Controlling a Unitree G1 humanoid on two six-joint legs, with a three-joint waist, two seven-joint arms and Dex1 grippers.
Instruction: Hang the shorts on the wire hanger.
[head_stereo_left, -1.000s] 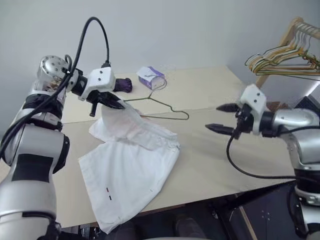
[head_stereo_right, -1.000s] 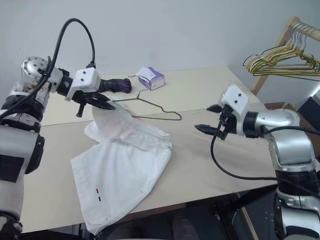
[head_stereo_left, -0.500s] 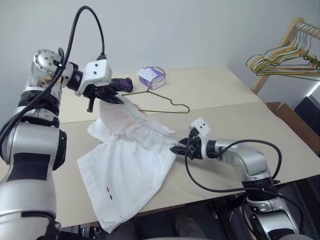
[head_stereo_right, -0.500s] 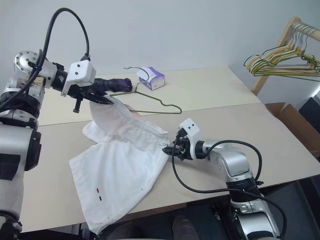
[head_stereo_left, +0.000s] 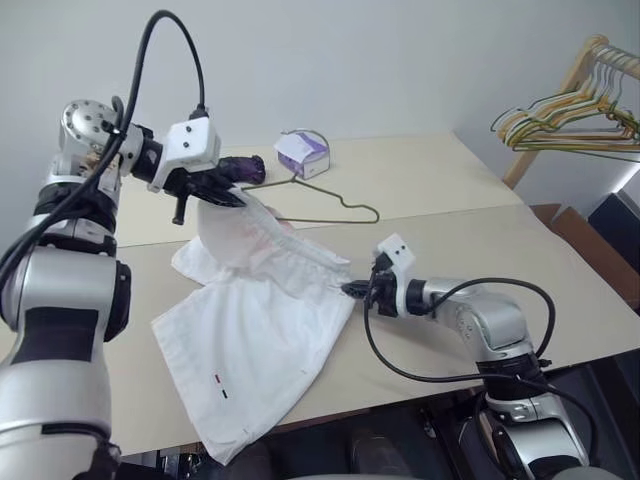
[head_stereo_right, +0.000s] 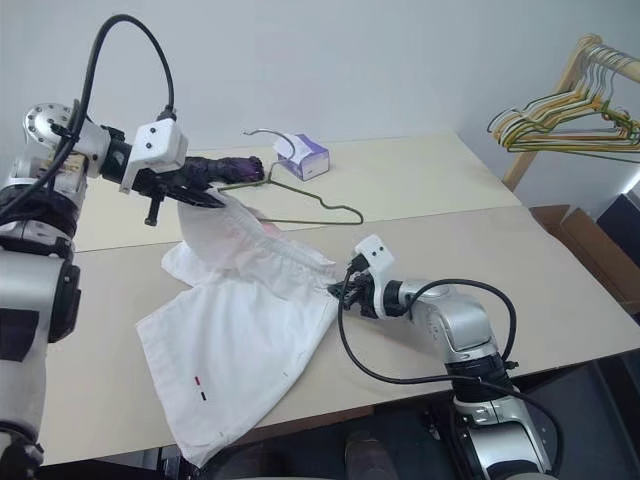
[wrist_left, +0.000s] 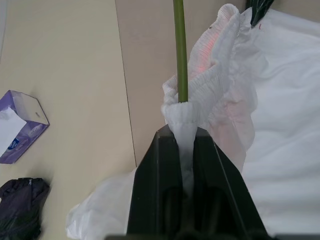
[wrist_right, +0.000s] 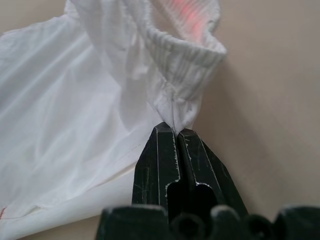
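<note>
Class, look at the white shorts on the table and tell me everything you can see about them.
The shorts are thin white cloth with a gathered elastic waistband, tinted faint pink, and a small dark mark near one hem. Most of the cloth lies spread and rumpled on the beige table. The left gripper is shut on one end of the waistband and lifts it off the table; the wire hanger passes into that bunched fold. The right gripper is shut on the waistband's other end, low at the tabletop.
</note>
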